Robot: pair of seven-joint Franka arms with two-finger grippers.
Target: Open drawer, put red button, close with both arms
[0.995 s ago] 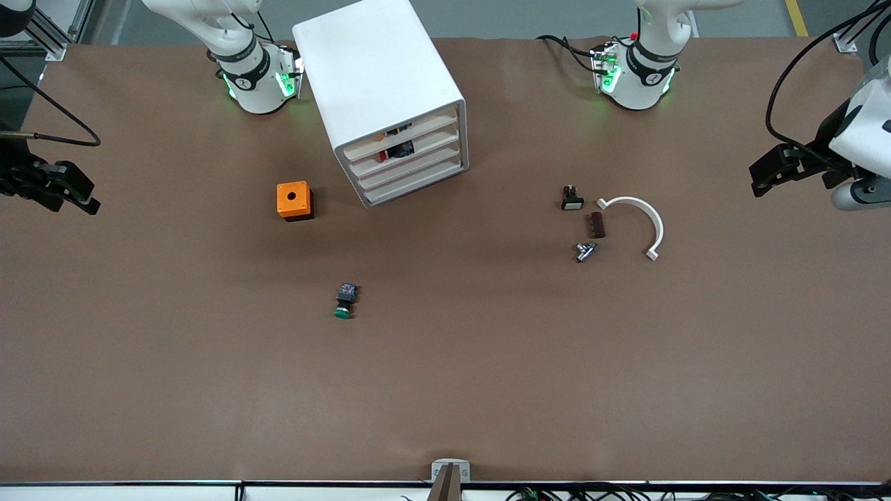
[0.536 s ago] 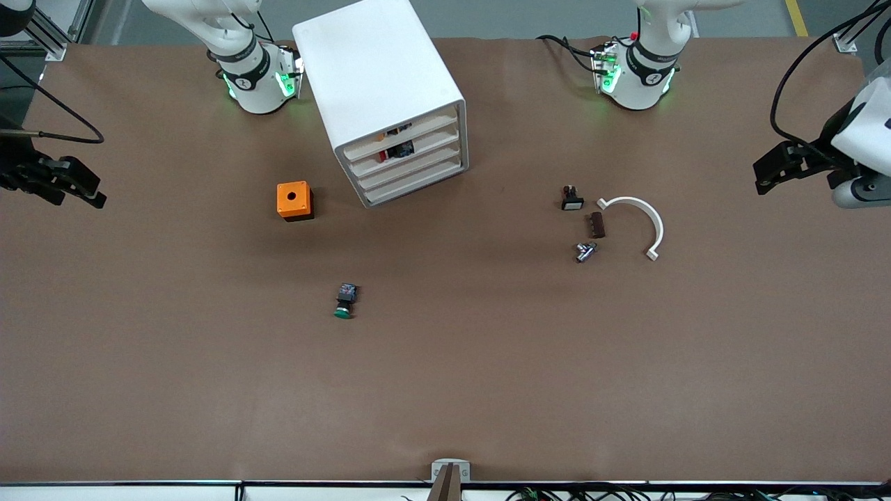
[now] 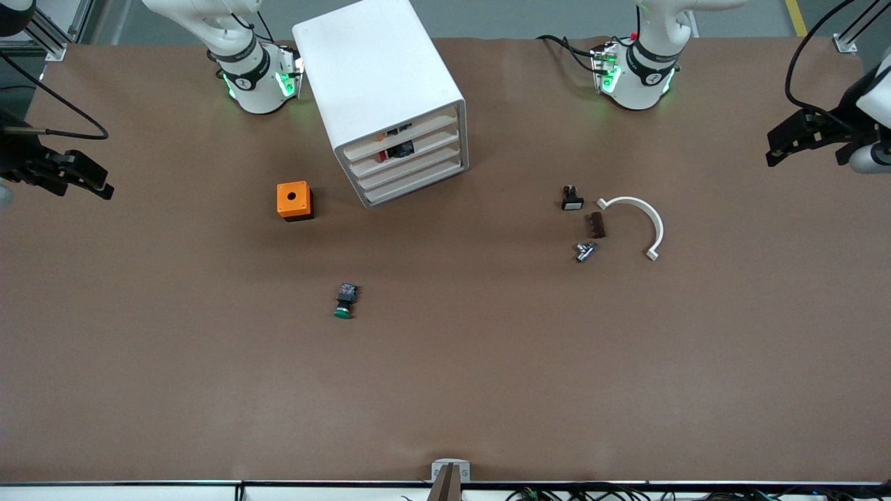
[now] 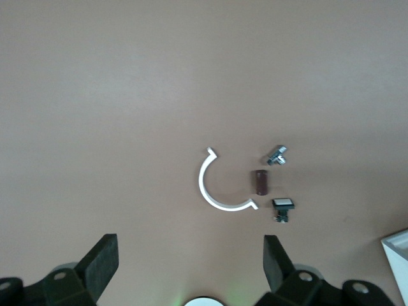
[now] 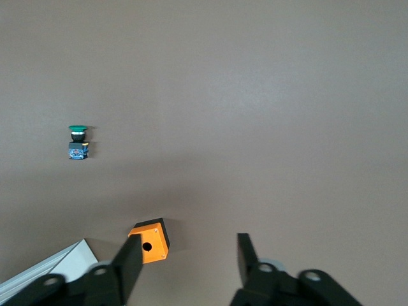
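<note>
The white cabinet [image 3: 379, 76] stands between the two bases. The fronts of its four drawers line up. In the gap over the second-from-top drawer [image 3: 424, 145] I see the red button [image 3: 383, 156], its red cap beside its dark block. My left gripper [image 3: 770, 147] is open and empty over the table's edge at the left arm's end; its wrist view shows it wide open [image 4: 189, 252]. My right gripper [image 3: 104, 184] is open and empty over the table's edge at the right arm's end; it also shows in its wrist view [image 5: 188, 252].
An orange box with a hole [image 3: 294, 200] sits beside the cabinet. A green-capped button [image 3: 344, 300] lies nearer the camera. A white arc [image 3: 644, 219], a brown piece [image 3: 596, 225], a metal piece [image 3: 585, 251] and a small black switch [image 3: 571, 199] lie toward the left arm's end.
Both grippers have drifted toward the robots' bases, the right one a little inward over the table, the left one a little outward, still over it. Nothing on the table has moved.
</note>
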